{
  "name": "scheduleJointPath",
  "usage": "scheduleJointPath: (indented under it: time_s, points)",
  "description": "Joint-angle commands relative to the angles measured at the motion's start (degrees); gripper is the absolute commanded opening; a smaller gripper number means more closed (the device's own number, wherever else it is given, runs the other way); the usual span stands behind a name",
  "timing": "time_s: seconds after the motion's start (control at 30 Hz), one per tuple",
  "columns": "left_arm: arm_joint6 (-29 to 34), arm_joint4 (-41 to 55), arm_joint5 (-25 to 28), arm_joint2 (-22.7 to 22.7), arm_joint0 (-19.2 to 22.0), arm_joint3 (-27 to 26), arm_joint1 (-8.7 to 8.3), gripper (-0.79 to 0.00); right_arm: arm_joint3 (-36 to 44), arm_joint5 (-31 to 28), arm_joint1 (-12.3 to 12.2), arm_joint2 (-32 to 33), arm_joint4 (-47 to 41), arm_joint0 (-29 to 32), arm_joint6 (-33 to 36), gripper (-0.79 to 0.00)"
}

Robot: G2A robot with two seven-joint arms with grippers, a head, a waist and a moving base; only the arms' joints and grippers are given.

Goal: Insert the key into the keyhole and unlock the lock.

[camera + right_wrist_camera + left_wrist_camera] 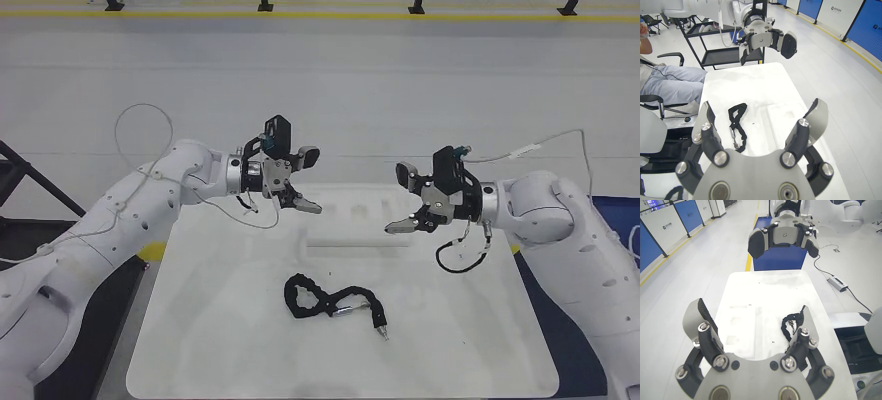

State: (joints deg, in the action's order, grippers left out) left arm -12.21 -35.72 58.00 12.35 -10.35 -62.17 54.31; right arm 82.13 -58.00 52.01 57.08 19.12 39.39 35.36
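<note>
A black fabric-sleeved cable lock (330,299) lies looped on the white table (220,330), toward its front middle. Its silver cylinder (732,133) rests inside the loop, with a small metal piece (736,145) at the end that may be the key. My left gripper (312,182) hovers open above the table's back left, empty. My right gripper (398,202) hovers open at the back right, facing it, also empty. In the left wrist view the lock (786,326) sits partly behind one finger (806,321). Both grippers stay well above and behind the lock (738,117).
A low white raised slab (350,240) lies on the table between the grippers. A black cart (719,55) stands beyond the table's left end, where a person sits in a chair (672,83). A blue cabinet (778,260) stands past the right end.
</note>
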Motion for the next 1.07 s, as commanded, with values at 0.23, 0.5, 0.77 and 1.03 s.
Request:
scheduleJointPath:
  time_s: [0.23,0.5,0.77,1.03]
  points:
    - [5.11,9.47,0.0,-2.61,4.56,1.18,1.0,0.0,-4.54,0.0,0.67,-2.45,-1.89,-8.33,1.15,0.0]
    - [7.51,12.45,0.0,-2.61,4.35,1.52,1.2,-0.001,-5.47,0.0,0.74,-2.92,-1.78,-9.53,0.9,-0.001]
    - [7.46,12.35,0.0,-2.61,4.36,1.51,1.19,-0.001,-5.45,0.0,0.74,-2.91,-1.78,-9.51,0.91,-0.001]
    - [7.46,12.35,0.0,-2.61,4.36,1.51,1.19,-0.001,-5.45,0.0,0.74,-2.91,-1.78,-9.51,0.91,-0.001]
